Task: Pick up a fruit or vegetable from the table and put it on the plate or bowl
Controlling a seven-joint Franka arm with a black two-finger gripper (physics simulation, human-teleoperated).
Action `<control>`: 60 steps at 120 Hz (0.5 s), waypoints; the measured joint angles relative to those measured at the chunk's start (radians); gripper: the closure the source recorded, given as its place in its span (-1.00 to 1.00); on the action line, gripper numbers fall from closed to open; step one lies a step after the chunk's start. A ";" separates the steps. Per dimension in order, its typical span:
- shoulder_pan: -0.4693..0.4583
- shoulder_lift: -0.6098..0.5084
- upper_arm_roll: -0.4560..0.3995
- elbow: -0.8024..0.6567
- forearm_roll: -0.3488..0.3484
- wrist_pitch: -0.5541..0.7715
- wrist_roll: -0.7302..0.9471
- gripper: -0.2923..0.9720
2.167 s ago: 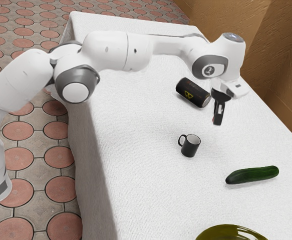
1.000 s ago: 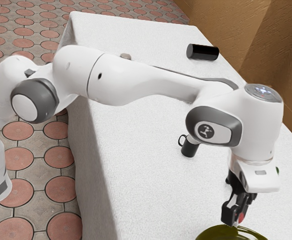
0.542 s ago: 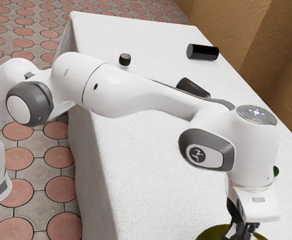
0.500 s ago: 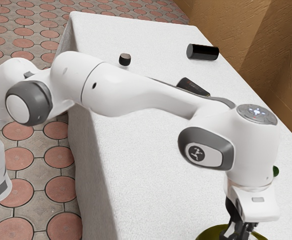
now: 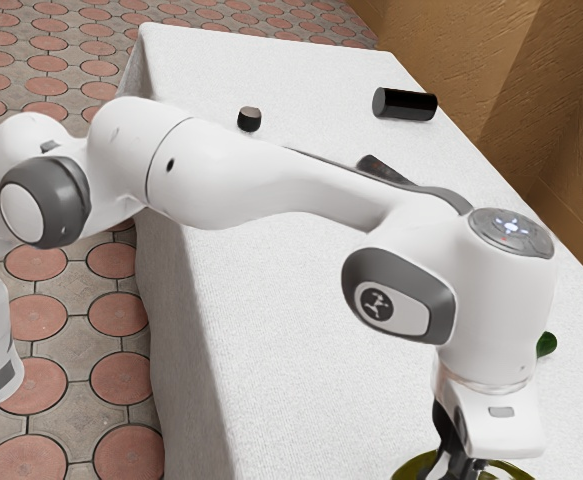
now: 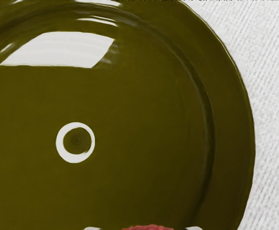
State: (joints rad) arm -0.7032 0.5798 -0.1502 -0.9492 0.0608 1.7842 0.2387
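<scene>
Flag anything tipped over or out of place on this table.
A black cylinder lies on its side near the wall-side edge of the table. A dark can behind the arm also looks tipped, though it is partly hidden.

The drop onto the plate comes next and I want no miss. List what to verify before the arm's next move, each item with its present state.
1. Position of the gripper over the olive plate: ok, the wrist view looks straight down into it.
2. Place of the red thing: ok, it sits just under the hand, above the plate's inside.
3. Whether the red thing is gripped or loose: cannot tell.
4. Landing spot: ok, bare glaze around the white ring.
5. Height above the plate: cannot tell.
6. Position of the cucumber: ok, apart from the plate.
</scene>
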 joint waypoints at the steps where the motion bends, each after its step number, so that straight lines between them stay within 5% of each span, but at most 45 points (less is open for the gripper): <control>1: 0.000 0.001 0.000 0.000 0.000 0.002 -0.001 0.27; 60: 0.006 0.103 0.003 -0.089 -0.007 0.287 -0.038 0.26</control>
State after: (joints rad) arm -0.6973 0.6832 -0.1470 -1.0386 0.0535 2.0711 0.2010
